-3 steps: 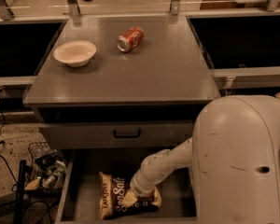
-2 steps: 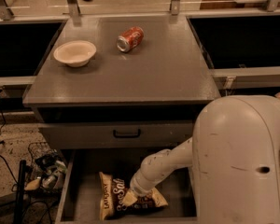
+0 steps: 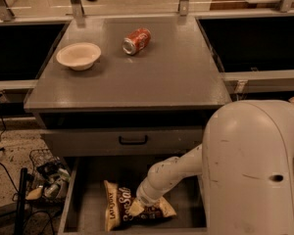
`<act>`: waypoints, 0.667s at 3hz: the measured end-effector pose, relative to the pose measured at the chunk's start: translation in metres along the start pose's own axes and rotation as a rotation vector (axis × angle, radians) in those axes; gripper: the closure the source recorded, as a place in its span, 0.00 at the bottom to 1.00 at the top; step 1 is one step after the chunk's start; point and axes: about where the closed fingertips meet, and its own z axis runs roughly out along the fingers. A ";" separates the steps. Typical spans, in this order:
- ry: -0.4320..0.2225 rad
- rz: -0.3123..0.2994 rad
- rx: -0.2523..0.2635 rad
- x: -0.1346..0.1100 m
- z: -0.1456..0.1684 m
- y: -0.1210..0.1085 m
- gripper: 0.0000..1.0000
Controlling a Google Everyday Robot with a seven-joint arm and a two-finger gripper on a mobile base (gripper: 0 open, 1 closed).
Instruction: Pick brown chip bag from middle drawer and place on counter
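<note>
The brown chip bag (image 3: 118,210) lies flat on the floor of the open middle drawer (image 3: 85,190), low in the camera view, with its white lettering facing up. My gripper (image 3: 137,206) is down inside the drawer, right on the bag's middle, at the end of my white arm (image 3: 179,173), which reaches in from the right. The gripper's tip is hidden against the bag. The gray counter (image 3: 171,72) is the cabinet top above the drawers.
A cream bowl (image 3: 78,56) and an orange-red soda can (image 3: 136,41) lying on its side rest on the counter's far half. A shut drawer front with a black handle (image 3: 133,140) sits above the open drawer. Cables and a wire basket (image 3: 46,177) lie on the floor to the left.
My gripper has closed on the bag. The bag has stayed in place on the drawer floor.
</note>
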 end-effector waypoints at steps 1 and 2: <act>0.000 0.000 0.000 -0.001 -0.003 0.001 1.00; -0.024 -0.024 -0.002 -0.007 -0.030 0.000 1.00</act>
